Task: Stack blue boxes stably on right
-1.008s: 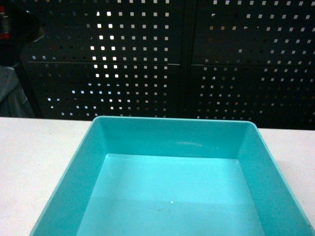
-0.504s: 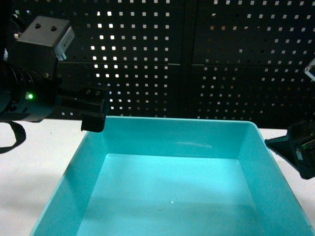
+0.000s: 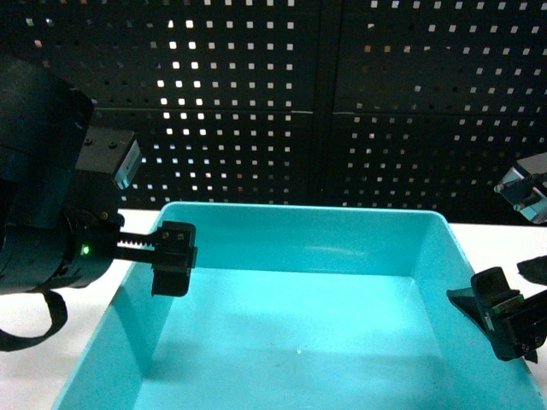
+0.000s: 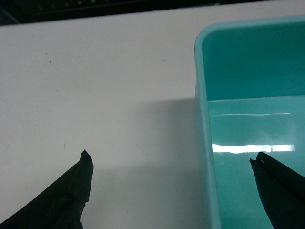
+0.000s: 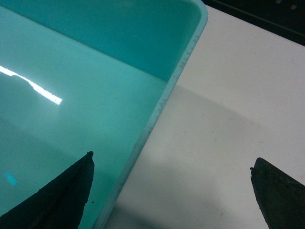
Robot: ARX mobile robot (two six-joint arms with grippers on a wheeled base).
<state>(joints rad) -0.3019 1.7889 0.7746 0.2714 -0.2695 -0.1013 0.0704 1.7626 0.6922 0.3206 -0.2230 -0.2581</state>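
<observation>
**Kid:** What do you see from the top camera?

**Helper:** A blue box (image 3: pixel 299 316) sits on a white table (image 3: pixel 43 248), right in front of the robot. It is smooth, shiny plastic with sloping walls and a round rim. Behind it is a dark wall full of little holes (image 3: pixel 342 102). The left gripper (image 3: pixel 173 256) is at the left wall of the box. The right gripper (image 3: pixel 504 320) is at the right wall.

**Kid:** And the left wrist camera?

**Helper:** The left gripper (image 4: pixel 171 176) is wide open and holds nothing. One finger is over the table (image 4: pixel 95 71), the other is over the inside of the box (image 4: pixel 248 71). The left wall of the box is between them.

**Kid:** And the right wrist one?

**Helper:** The same thing. The right gripper (image 5: pixel 171 179) is wide open and empty. The right rim of the box (image 5: pixel 162 105) runs between its two fingers.

**Kid:** Is the box hard to lift?

**Helper:** I think it is light and empty. The plastic looks slippery, and the thin walls may bend a bit. The best place to pinch looks like the rim on both sides, so the box stays level.
</observation>
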